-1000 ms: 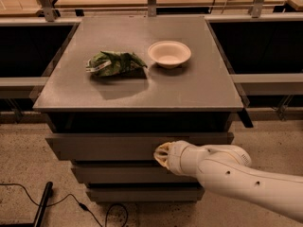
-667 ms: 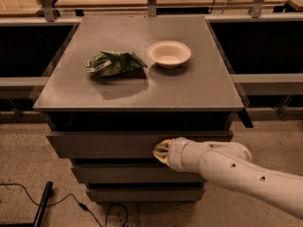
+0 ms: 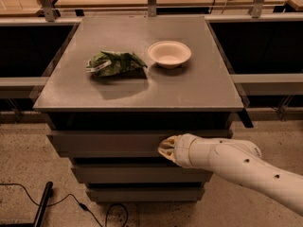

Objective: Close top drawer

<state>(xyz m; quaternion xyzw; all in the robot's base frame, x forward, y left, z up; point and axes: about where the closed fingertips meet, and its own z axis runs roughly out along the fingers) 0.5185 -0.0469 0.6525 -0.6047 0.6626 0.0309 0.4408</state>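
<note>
Gripper: tip pressed to the flat front of the top drawer, right of its middle. Closed; nothing visibly held. White arm enters from lower right.

Top drawer: directly under the cabinet top, long axis left to right across the view, front facing the camera. It is partly out, standing proud of the two lower drawer fronts, with a dark gap above it.

On the cabinet top: green bag left, pale bowl just right of it, apart.

Against one second ago: gripper tip marginally higher, gap above the drawer front slightly narrower; bag and bowl unmoved.
</note>
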